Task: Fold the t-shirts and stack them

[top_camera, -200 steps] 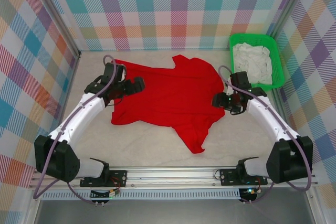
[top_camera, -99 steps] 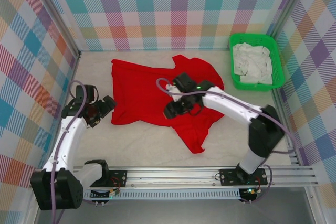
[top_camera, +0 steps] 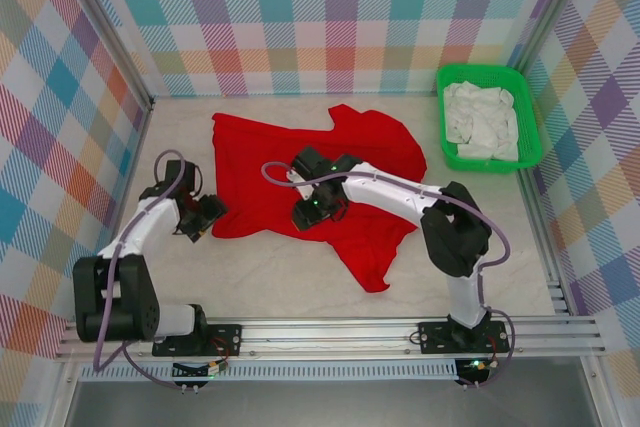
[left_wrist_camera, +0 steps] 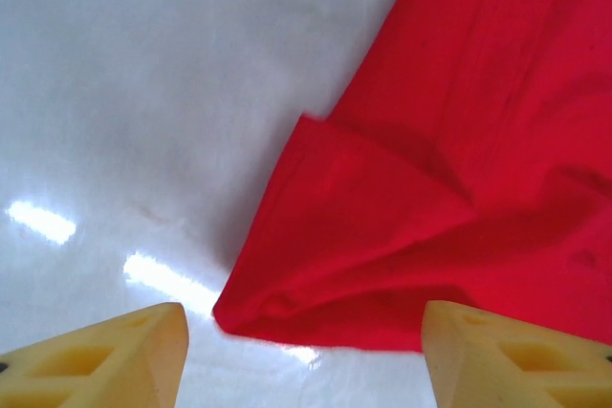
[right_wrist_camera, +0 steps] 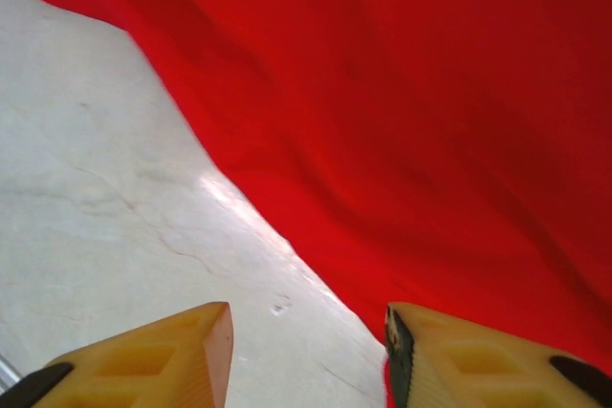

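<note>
Red t-shirt lies spread mostly flat on the table, w/ some wrinkles and one sleeve pointing toward the near edge. Green basket sits just off the tee's far-right corner, apart from it, w/ white cloth bunched inside.

L gripper is low at the tee's near-left corner. In the L wrist view the yellow fingers stand apart, nothing clamped; the tee's folded-over corner lies just ahead of the gap, on bare table.

R gripper is low at the tee's near edge, a bit left of the tee's middle, R arm reaching across the cloth. In the R wrist view the fingers are apart, not clamped on anything; the tee's edge runs diagonally ahead of the gap, table on the left side, red cloth on the right
</note>
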Action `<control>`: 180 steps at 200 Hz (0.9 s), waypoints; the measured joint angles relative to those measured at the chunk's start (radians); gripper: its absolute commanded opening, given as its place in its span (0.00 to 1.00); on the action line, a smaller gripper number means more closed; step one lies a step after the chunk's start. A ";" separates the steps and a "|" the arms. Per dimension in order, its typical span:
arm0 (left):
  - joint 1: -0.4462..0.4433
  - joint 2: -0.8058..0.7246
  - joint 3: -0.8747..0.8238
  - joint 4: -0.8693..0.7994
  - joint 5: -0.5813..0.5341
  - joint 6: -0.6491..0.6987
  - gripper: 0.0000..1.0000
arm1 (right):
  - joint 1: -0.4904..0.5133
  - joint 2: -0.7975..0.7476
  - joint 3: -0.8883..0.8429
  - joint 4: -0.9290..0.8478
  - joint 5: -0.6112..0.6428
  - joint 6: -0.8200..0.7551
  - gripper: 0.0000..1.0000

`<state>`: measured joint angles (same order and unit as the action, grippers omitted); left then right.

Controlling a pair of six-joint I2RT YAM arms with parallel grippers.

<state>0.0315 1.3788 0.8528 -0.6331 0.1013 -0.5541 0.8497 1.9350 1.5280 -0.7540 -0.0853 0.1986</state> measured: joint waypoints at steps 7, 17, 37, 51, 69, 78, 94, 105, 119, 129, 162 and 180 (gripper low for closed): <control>-0.010 0.032 0.026 0.002 -0.019 0.002 0.64 | -0.013 -0.014 -0.028 0.001 0.000 0.010 0.43; -0.019 0.071 0.054 0.007 -0.044 0.003 0.61 | -0.031 -0.032 -0.065 0.004 -0.001 0.027 0.41; -0.025 0.139 0.083 0.011 -0.081 0.005 0.60 | -0.059 -0.070 -0.131 0.012 0.000 0.051 0.40; -0.024 0.188 0.100 0.011 -0.101 0.005 0.57 | -0.078 -0.095 -0.166 0.018 0.000 0.065 0.39; -0.024 0.236 0.120 0.013 -0.125 0.008 0.56 | -0.084 -0.118 -0.196 0.028 -0.001 0.078 0.38; -0.024 0.249 0.123 0.015 -0.132 0.008 0.56 | -0.085 -0.127 -0.208 0.034 -0.001 0.082 0.37; -0.024 0.266 0.128 0.019 -0.143 0.007 0.52 | -0.085 -0.141 -0.225 0.042 -0.001 0.087 0.37; -0.024 0.275 0.128 0.026 -0.149 0.008 0.49 | -0.090 -0.145 -0.230 0.045 -0.001 0.093 0.36; -0.024 0.290 0.130 0.034 -0.151 0.007 0.46 | -0.093 -0.146 -0.235 0.050 -0.001 0.097 0.36; -0.024 0.300 0.133 0.037 -0.154 0.006 0.45 | -0.096 -0.146 -0.239 0.053 -0.001 0.101 0.36; -0.024 0.322 0.138 0.041 -0.164 0.002 0.36 | -0.105 -0.146 -0.246 0.056 -0.001 0.103 0.36; -0.024 0.330 0.145 0.033 -0.174 -0.003 0.23 | -0.105 -0.146 -0.247 0.056 -0.001 0.105 0.36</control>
<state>0.0071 1.7092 0.9981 -0.5999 -0.0731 -0.5571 0.7444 1.7885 1.2812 -0.6975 -0.0864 0.3035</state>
